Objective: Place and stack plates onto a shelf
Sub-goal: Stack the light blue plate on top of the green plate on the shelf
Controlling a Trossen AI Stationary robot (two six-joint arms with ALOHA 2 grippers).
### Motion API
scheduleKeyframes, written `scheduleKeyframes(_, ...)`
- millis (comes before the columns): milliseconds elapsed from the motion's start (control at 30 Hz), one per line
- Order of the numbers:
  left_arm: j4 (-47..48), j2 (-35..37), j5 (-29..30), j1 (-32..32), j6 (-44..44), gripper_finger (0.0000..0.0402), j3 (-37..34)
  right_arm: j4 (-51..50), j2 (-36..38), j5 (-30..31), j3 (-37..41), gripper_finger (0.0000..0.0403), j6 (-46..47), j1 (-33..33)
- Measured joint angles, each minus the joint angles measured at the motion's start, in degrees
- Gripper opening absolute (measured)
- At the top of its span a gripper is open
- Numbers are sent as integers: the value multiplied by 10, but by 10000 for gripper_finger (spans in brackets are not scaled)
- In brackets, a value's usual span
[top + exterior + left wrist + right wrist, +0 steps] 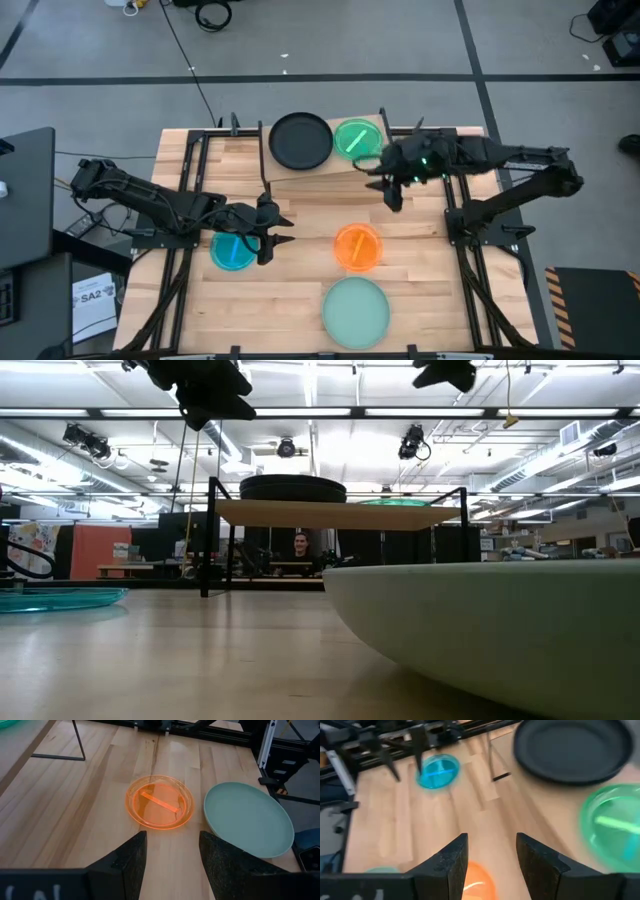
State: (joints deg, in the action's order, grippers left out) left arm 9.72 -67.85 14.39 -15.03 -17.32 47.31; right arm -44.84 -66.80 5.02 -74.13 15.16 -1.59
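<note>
The left gripper [283, 232] hangs above the table with its fingers [131, 862] spread apart and nothing between them. It sits just beside the blue plate [234, 250], which lies flat on the table under the arm's wrist. Straight ahead of it, a little apart, is the orange plate [357, 246], and past that, nearer the table's front edge, the large mint green plate [356, 312].

The right gripper [378, 176] is up in the air at the front edge of the shelf [372, 166], fingers [449, 857] parted and holding nothing. On the shelf right beside it sits the green plate [354, 139], and next to that, on the shelf's other half, the black plate [300, 140]. In the low view both plates rest on top of the raised board, the black one [292, 488] standing higher
</note>
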Motion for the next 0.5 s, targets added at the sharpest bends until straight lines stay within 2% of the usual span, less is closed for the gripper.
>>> scheduleKeyframes(267,25,37,0,1,-2,188,0,128,77,0,167,172,28,80)
scheduleKeyframes(500,101,112,5,1,-69,188,0,239,96,-1,271,172,28,134)
